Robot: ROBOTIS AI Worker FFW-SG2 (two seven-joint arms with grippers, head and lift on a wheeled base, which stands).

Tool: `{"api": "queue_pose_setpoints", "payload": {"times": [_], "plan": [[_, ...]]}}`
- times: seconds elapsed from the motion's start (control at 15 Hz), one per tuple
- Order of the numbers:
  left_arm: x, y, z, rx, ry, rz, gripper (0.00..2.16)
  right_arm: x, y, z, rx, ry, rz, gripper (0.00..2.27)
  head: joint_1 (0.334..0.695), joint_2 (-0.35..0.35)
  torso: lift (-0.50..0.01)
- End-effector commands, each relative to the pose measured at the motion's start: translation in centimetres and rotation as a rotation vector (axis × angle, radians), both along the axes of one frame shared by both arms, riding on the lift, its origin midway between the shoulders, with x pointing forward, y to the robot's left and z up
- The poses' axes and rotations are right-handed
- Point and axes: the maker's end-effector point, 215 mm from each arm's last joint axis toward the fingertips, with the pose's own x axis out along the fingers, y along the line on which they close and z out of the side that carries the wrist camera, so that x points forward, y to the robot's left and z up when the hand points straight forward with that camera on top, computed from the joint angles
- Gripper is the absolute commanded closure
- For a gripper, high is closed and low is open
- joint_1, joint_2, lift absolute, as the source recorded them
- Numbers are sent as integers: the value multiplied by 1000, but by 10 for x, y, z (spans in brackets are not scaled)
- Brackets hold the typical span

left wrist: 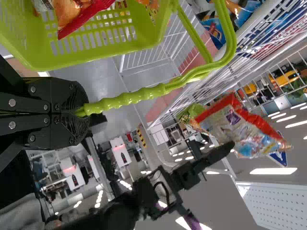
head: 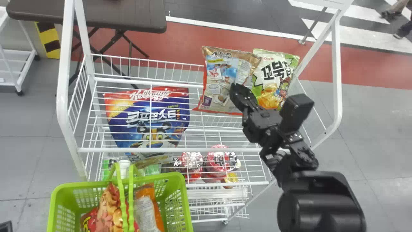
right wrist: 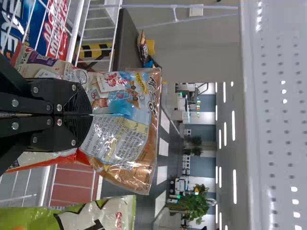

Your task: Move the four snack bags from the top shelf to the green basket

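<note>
Right arm angled forward and inward over the wire rack, right gripper clamped on brown-topped snack bag, left gripper closed around green basket's handle

"Kellogg's" stands in red-edged white letters on the blue bag, above large Korean lettering. The orange-brown snack bag reads "새우깡"; its smaller print is too fine to read. The green-and-white snack bag bears "꼬북", the next syllable being creased.
</note>
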Motion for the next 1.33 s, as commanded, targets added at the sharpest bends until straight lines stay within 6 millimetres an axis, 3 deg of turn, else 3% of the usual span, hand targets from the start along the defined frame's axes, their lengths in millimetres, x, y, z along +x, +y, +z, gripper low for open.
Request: {"api": "queue_pose_setpoints", "payload": {"times": [0.0,0.13,0.2,0.6,1.0,1.13,1.27], "plan": [[0,-1,0,-1,0,0,1686,-49,7,6,20,38,15,2142,695,-301,0],[0,-1,1,-2,0,1,1686,-93,23,-2,62,99,52,2142,695,-311,0],[-2,-1,0,-3,3,1,1686,-111,34,-15,99,165,86,2142,695,-316,0],[-6,-4,0,-10,9,1,1686,-198,91,-134,276,617,221,2142,695,-283,0],[-9,-8,-1,-1,17,-18,1686,-237,149,-207,287,778,320,2142,695,-196,0],[-9,-8,-1,3,18,-20,1686,-243,166,-212,294,792,354,2142,695,-147,0],[-9,-9,-1,3,19,-23,1686,-228,169,-196,318,718,370,2138,695,-111,0]]}}
